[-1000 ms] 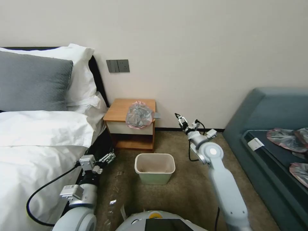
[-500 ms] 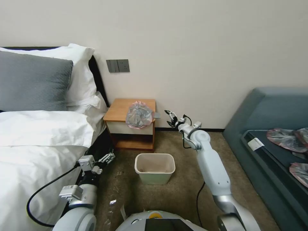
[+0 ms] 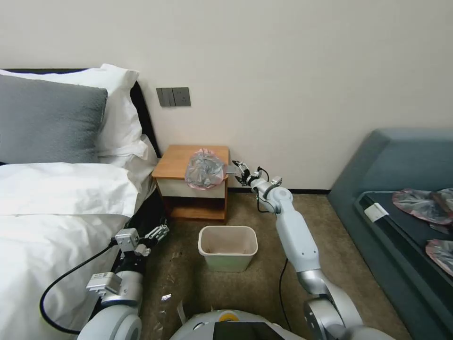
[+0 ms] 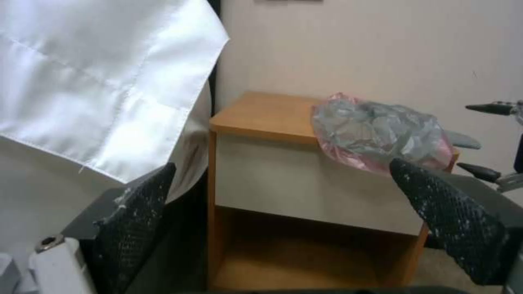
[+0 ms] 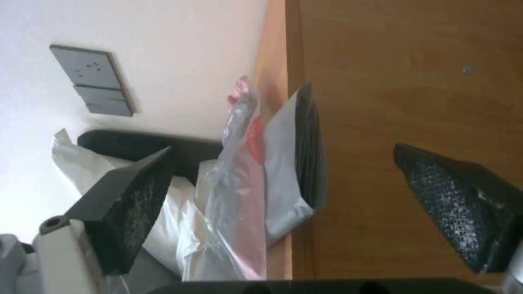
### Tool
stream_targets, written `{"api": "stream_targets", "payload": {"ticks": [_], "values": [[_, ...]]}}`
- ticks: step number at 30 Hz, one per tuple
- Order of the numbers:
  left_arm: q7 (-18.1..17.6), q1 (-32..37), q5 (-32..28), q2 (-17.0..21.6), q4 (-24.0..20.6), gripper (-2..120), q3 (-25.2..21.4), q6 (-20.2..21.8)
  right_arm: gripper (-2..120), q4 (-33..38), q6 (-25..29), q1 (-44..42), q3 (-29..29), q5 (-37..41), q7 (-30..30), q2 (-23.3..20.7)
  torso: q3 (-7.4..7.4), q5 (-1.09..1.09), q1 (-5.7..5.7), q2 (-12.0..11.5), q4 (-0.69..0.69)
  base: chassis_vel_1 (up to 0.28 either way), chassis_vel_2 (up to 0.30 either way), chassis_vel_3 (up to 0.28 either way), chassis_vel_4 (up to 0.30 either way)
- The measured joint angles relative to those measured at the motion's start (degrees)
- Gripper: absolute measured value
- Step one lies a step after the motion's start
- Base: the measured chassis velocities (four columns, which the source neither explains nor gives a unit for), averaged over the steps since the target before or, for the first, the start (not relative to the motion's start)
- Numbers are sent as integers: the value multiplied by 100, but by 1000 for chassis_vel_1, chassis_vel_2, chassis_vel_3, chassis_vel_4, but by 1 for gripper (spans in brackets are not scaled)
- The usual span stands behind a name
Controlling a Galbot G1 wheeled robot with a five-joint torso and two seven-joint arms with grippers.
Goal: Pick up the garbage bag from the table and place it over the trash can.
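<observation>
A brown carpet floor (image 3: 264, 283) runs between a white-sheeted bed (image 3: 52, 208) and a blue-grey sofa (image 3: 401, 165), with a plain cream wall behind. The table (image 3: 181, 160), light wood on top with a white drawer front, stands against that wall. The garbage bag (image 3: 204, 170), crinkly grey plastic with a pink rim, sits bunched at the table's front right edge. The trash can (image 3: 228, 247), cream with rounded corners, stands on the carpet in front. The right claw (image 3: 240, 169) reaches in just beside the bag, fingers spread. The left claw (image 3: 159, 232) hangs low by the bed, also spread.
</observation>
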Motion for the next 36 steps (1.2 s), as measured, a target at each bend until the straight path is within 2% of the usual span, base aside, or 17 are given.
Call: {"api": "stream_targets", "payload": {"ticks": [4, 6, 8, 10, 12, 14, 17, 18, 22, 23, 27, 31, 36], "values": [[0, 3, -11, 8, 0, 100, -4, -3, 85, -23, 46, -11, -36, -36, -55, 32, -1, 0, 0, 0, 0, 0, 0, 0, 0], [0, 1, -12, 8, 0, 100, -4, -3, 82, -19, 49, -22, -40, -42, -56, 32, 0, 0, 0, 0, 0, 0, 0, 0, 0], [0, -2, -12, 7, 0, 100, -3, -4, 69, -1, 59, -42, -45, -65, -61, 31, -1, 0, 0, 0, -1, 0, 0, 0, 0], [0, -3, -12, 5, 0, 100, -2, -5, 66, 1, 66, -44, -46, -76, -62, 31, -1, 0, 0, 0, -1, 0, 0, 0, 0], [0, -3, -12, 4, 0, 100, 0, -5, 54, 7, 82, -45, -43, -85, -58, 28, -1, 0, 0, 0, -1, 0, 0, 0, 0], [0, -3, -12, 4, 0, 100, 1, -6, 51, 11, 84, -45, -43, -85, -55, 23, -1, 0, 0, 0, -1, 0, 0, 0, 0], [0, 3, -12, 2, 0, 100, 1, -8, 36, 23, 93, -45, -43, -86, -31, 6, -1, 0, 0, 0, -1, 0, 0, 0, 0], [0, 3, -12, 2, 0, 100, 1, -8, 36, 23, 93, -45, -43, -86, -31, 6, -1, 0, 0, 0, -1, 0, 0, 0, 0], [0, 9, -6, -11, 0, 100, 4, -9, 19, 79, 117, -48, -47, -75, 37, 4, 0, 0, 0, 0, -1, 0, 0, 0, 0], [0, 9, -6, -11, 0, 100, 4, -9, 19, 79, 117, -48, -47, -75, 37, 4, 0, 0, 0, 0, -1, 0, 0, 0, 0], [-2, 24, 10, -21, 0, 100, 10, -13, 0, 177, 141, -89, -49, -63, 87, 5, 0, 0, 0, 1, 0, 0, 0, 0, 0], [-2, 37, 14, -12, 0, 100, 9, -16, 0, 322, 159, -163, -32, 1, 166, -9, -1, 0, 0, 1, 0, 0, 0, 0, 0], [-3, 42, 20, 6, 0, 100, 16, -22, 0, 986, 230, -520, -31, 286, 488, -123, -1, 0, -1, 1, -1, 0, 0, 0, 0]]}}
